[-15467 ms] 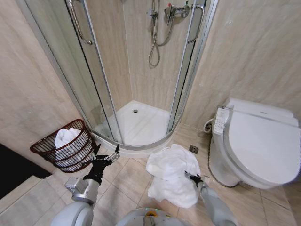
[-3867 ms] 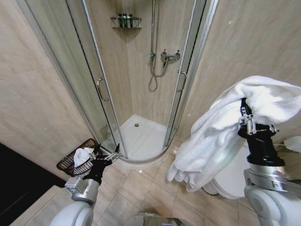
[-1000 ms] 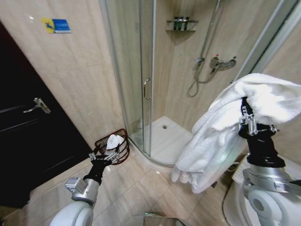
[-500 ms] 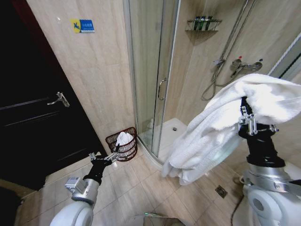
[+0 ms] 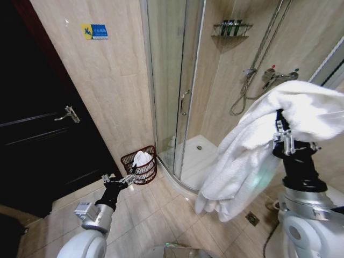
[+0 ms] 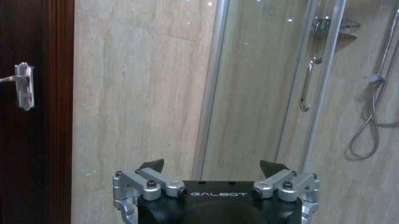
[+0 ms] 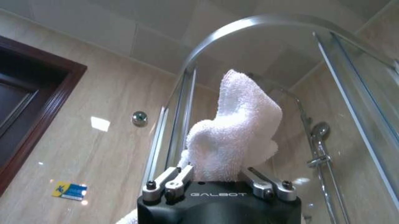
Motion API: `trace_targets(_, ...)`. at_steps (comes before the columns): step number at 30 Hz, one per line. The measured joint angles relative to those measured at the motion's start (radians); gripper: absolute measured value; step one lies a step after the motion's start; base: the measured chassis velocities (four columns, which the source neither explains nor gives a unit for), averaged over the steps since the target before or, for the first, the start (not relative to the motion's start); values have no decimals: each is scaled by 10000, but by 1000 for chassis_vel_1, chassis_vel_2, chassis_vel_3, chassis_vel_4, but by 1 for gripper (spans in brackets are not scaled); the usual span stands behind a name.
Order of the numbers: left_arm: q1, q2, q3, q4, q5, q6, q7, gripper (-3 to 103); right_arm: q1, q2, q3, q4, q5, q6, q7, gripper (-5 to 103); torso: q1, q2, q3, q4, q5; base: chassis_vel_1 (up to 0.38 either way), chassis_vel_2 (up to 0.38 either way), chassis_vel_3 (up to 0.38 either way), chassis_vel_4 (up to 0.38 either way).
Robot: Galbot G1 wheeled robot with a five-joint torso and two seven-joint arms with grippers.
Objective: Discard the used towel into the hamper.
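Observation:
My right gripper (image 5: pixel 280 135) is raised high at the right and shut on the used towel (image 5: pixel 252 150), a large white one that drapes down from it in thick folds. The right wrist view has the fingers (image 7: pixel 176 178) clamped on a bunch of the towel (image 7: pixel 234 130). The hamper (image 5: pixel 141 171), a small reddish-brown openwork basket, stands on the floor by the shower's corner, with a white cloth (image 5: pixel 141 157) in it. My left gripper (image 5: pixel 119 179) is low at the left, open and holding nothing, just in front of the hamper. Its spread fingertips (image 6: pixel 151 164) face the wall.
A dark door with a metal handle (image 5: pixel 67 114) fills the left side. The glass shower enclosure (image 5: pixel 174 80) rises behind the hamper, its white tray (image 5: pixel 198 156) beyond. Tiled floor (image 5: pixel 156 215) lies between me and the hamper. A floor drain (image 5: pixel 251 217) sits at the lower right.
Over the last second the camera swung left, bringing the door into view. Since half a second ago, the towel's hanging end has swung right and lower. Both grippers keep their poses.

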Motion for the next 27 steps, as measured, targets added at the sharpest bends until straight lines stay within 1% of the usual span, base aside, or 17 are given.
trace_targets(9, -1, 0, 0, 0, 0, 0, 0, 100, 50, 23, 10, 0, -156, 0, -244, 18, 7, 14, 9, -1, 1, 0, 0, 0, 0)
trace_targets(15, 0, -1, 1, 0, 0, 0, 0, 100, 88, 9, -4, 0, -151, -1, -244, 18, 6, 6, 5, 0, 2, 96, 65, -63, -111)
trace_targets(18, 0, -1, 0, 0, 0, 0, 0, 100, 87, 6, -6, 0, -152, 2, -243, 18, 0, 4, 2, 4, -2, 184, 136, -136, -121)
trace_targets(22, 0, 1, 0, 0, 0, 0, 0, 100, 21, 14, 0, 0, -155, 44, -238, 18, -3, -5, -1, 0, -3, 199, 174, -205, -175)
trace_targets(23, 0, 1, 1, 0, 0, 0, 0, 100, 0, 27, -1, 0, -180, 76, -231, 18, -7, -4, -5, -5, 0, 203, 221, -248, -258)
trace_targets(24, 0, 1, 0, -1, 0, 0, 0, 100, 3, 31, -28, 0, -196, 130, -201, 18, -7, -5, -5, -2, 9, 230, 221, -248, -233)
trace_targets(25, 0, 1, 0, -1, 0, 0, 0, 100, 3, 31, -28, 0, -196, 130, -201, 18, -7, -5, -5, -2, 9, 230, 221, -248, -233)
trace_targets(26, 0, 2, 0, 0, 0, 0, 0, 100, 9, 23, -96, 0, -205, 192, -133, 18, -5, -9, -3, -2, -6, 204, 225, -252, -233)
trace_targets(27, 0, 3, -1, 0, 0, 0, 0, 100, 11, 20, -133, 0, -212, 215, -107, 18, -5, -11, -4, -1, -12, 204, 225, -187, -165)
